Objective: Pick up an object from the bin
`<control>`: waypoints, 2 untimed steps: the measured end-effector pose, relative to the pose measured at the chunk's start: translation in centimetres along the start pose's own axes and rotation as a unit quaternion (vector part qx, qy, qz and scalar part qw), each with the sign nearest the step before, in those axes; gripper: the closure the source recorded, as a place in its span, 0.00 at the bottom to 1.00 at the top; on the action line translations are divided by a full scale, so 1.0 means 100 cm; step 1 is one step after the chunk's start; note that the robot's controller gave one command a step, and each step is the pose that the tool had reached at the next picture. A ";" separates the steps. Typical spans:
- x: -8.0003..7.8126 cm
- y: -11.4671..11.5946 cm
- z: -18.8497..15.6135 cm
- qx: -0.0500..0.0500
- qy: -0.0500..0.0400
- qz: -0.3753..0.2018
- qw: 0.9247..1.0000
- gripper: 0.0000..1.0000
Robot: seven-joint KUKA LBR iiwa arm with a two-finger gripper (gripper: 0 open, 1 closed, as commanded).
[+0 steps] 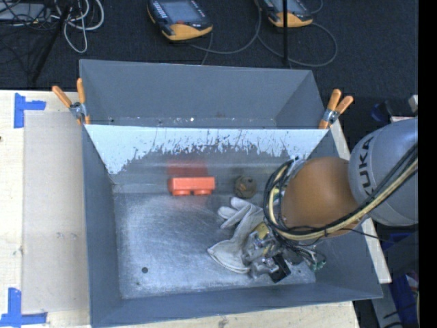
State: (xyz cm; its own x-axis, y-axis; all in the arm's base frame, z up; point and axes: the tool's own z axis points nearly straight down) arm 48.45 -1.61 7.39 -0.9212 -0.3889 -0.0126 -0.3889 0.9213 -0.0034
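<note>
Your arm comes in from the right edge of the frame, its grey rounded link with the KUKA lettering at mid-height. From there the wrist bends down and to the left, capped by a smooth orange cover. Black and yellow cables loop round the cover's left side and run beneath it. Below the cover, lower centre-right of the frame, you see the gripper, a dark metal cluster pointing down and left.
</note>
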 end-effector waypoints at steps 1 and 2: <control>0.000 0.000 0.000 0.000 0.000 0.000 1.000 1.00; 0.005 -0.008 -0.045 -0.004 0.009 0.002 1.000 1.00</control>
State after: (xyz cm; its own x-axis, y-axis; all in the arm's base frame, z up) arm 48.20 -2.56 11.84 -0.9228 -0.3852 0.0057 -0.3852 0.9228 0.0044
